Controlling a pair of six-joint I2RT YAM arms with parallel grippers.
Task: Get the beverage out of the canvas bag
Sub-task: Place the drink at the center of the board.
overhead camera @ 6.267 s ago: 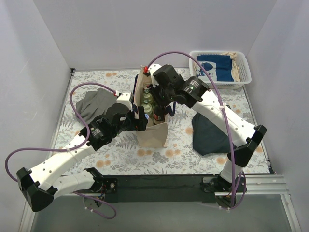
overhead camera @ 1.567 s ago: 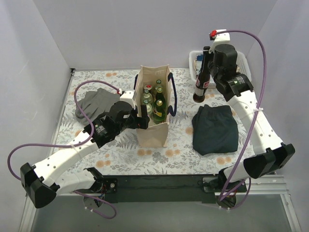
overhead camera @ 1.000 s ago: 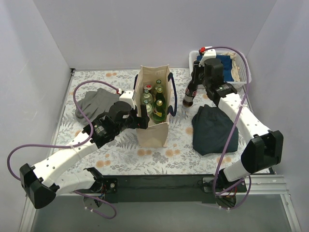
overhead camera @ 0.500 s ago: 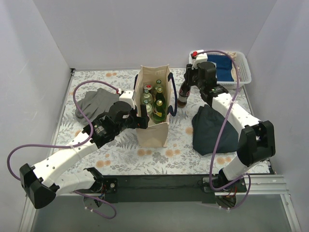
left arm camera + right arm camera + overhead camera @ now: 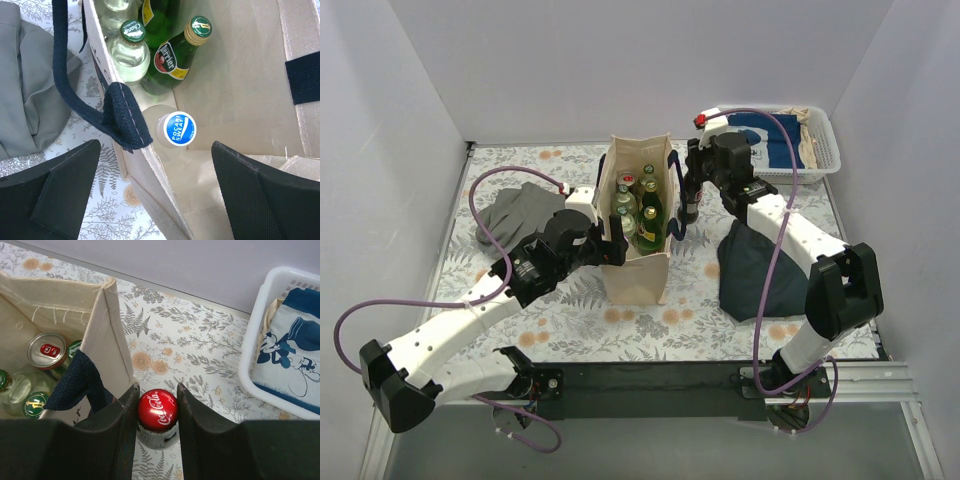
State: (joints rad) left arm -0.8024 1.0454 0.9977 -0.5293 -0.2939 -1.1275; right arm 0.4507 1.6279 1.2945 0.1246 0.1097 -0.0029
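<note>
Beverage [image 5: 158, 409] clamped in right gripper [image 5: 156, 397], just outside canvas bag [image 5: 107, 335].

The left arm [image 5: 460, 325] and the right arm [image 5: 790, 232] are each built of white moulded link shells, pierced by rows of small dark holes, joined by black cylindrical joint housings and carried on black bases [image 5: 532, 381] at 6 o'clock. A purple cable [image 5: 470, 205] is looped along each arm, and a small red part [image 5: 701, 121] is fitted at each wrist. The left gripper [image 5: 156, 147] and the right gripper [image 5: 157, 390] are fitted with matte black, wedge-shaped fingers [image 5: 260, 195], one face being finely meshed.
</note>
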